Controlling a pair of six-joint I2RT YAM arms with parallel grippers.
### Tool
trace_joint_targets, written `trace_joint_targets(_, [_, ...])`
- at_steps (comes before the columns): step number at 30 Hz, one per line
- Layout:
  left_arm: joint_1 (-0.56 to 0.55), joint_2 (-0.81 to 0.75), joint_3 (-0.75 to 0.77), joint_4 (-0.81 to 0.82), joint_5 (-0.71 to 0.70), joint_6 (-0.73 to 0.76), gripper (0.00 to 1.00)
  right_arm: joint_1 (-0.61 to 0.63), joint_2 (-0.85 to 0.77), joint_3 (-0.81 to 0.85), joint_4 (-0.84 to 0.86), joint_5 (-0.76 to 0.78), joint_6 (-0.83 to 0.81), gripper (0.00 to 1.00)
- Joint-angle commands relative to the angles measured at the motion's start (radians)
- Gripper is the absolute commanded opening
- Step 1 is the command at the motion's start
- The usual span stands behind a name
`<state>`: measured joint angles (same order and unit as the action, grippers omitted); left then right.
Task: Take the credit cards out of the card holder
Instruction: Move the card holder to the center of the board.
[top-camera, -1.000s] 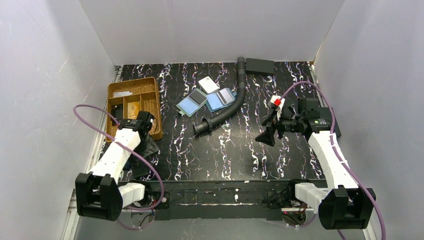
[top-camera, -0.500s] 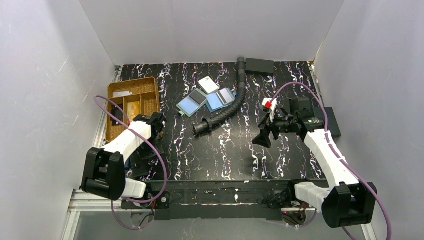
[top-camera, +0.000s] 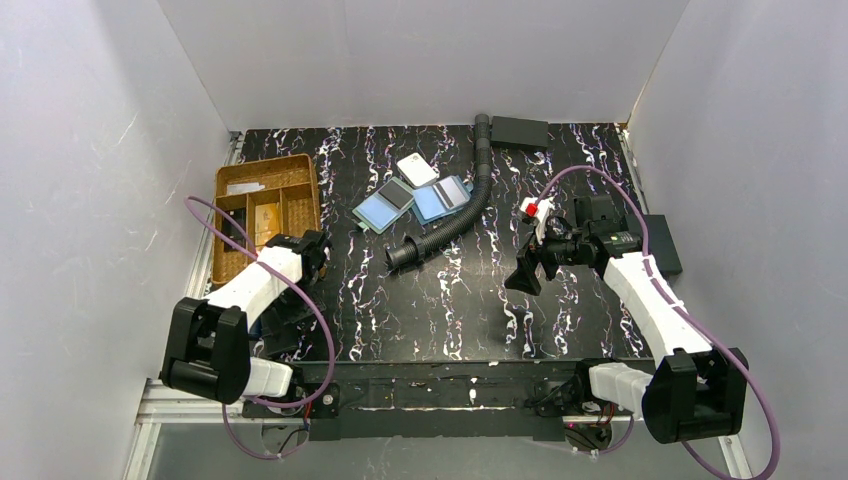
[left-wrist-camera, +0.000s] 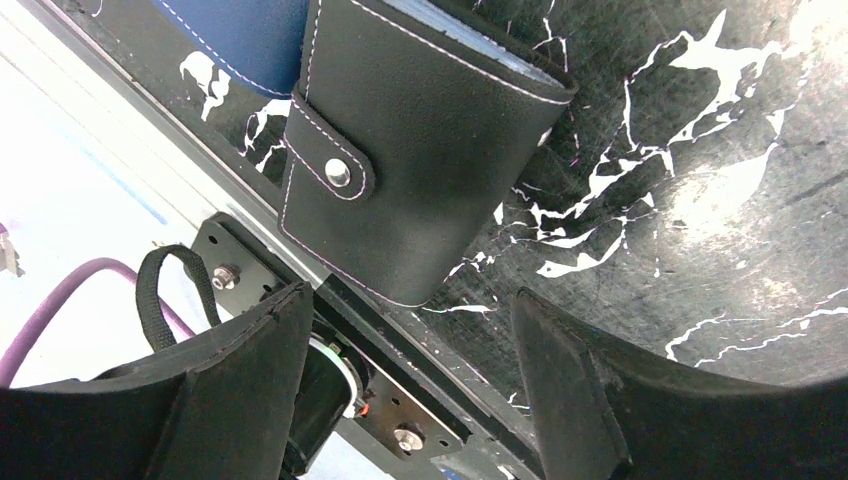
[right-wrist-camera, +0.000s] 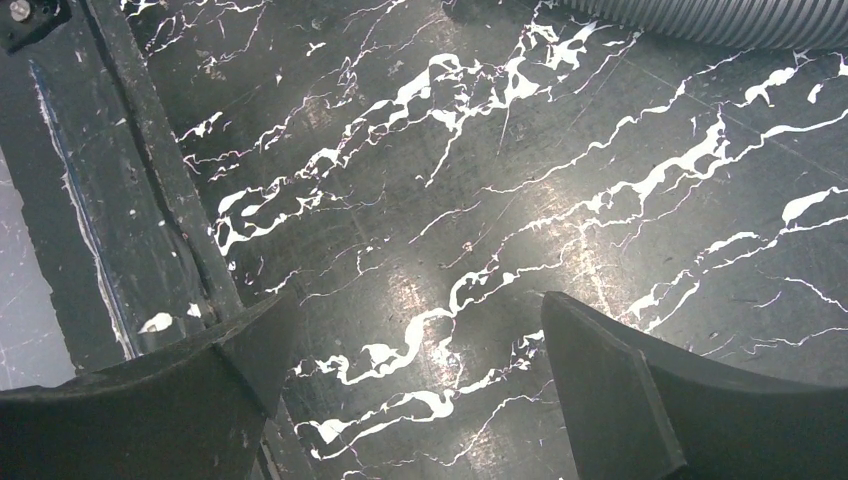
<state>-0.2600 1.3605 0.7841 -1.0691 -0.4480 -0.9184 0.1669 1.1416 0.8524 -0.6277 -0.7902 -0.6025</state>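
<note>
The card holder (left-wrist-camera: 420, 150) is a black stitched wallet, folded shut with a snap strap, lying at the table's near-left edge. A thin pale edge (left-wrist-camera: 480, 45) shows along its far side; I cannot tell whether it is one of the credit cards, which are otherwise hidden. My left gripper (left-wrist-camera: 410, 300) is open just short of the holder's near corner, with nothing between its fingers. In the top view the left arm covers the holder. My right gripper (top-camera: 525, 278) hangs open over bare marbled table (right-wrist-camera: 418, 310), right of centre and far from the holder.
A navy pouch (left-wrist-camera: 250, 30) lies against the holder. A wicker tray (top-camera: 300, 175) stands at the left. Mid-table lie two blue-and-dark rectangles (top-camera: 385, 207), a white tag (top-camera: 417, 168) and a black ribbed hose (top-camera: 450, 225). A black box (top-camera: 520, 130) sits at the back.
The left arm has turned at its base and folded in, its wrist shifting right and nearer. The right gripper has drifted a little to the left. Both grippers stay open.
</note>
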Motion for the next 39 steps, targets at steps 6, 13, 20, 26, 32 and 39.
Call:
trace_joint_targets(6, [-0.003, -0.001, 0.007, -0.022, -0.049, -0.027, 0.70, 0.003, -0.003, -0.007, 0.011, -0.015, -0.011, 1.00])
trace_joint_targets(13, [-0.003, 0.014, 0.017, -0.043, -0.062, -0.049, 0.70, 0.003, -0.021, -0.004, 0.009, -0.024, -0.011, 1.00])
trace_joint_targets(20, [-0.004, 0.085, 0.023, -0.037, -0.068, -0.060, 0.67, 0.005, -0.028, -0.004, 0.004, -0.035, -0.013, 1.00])
trace_joint_targets(26, [-0.002, 0.146, 0.012, 0.015, -0.074, -0.039, 0.67, 0.005, -0.025, -0.001, -0.003, -0.038, -0.016, 1.00])
trace_joint_targets(32, [-0.003, 0.204, -0.004, 0.062, -0.103, -0.069, 0.32, 0.005, -0.019, -0.003, -0.001, -0.022, -0.020, 1.00])
trace_joint_targets(39, [-0.035, -0.025, -0.028, 0.097, 0.019, -0.004, 0.00, 0.005, -0.019, -0.004, 0.005, 0.002, -0.025, 1.00])
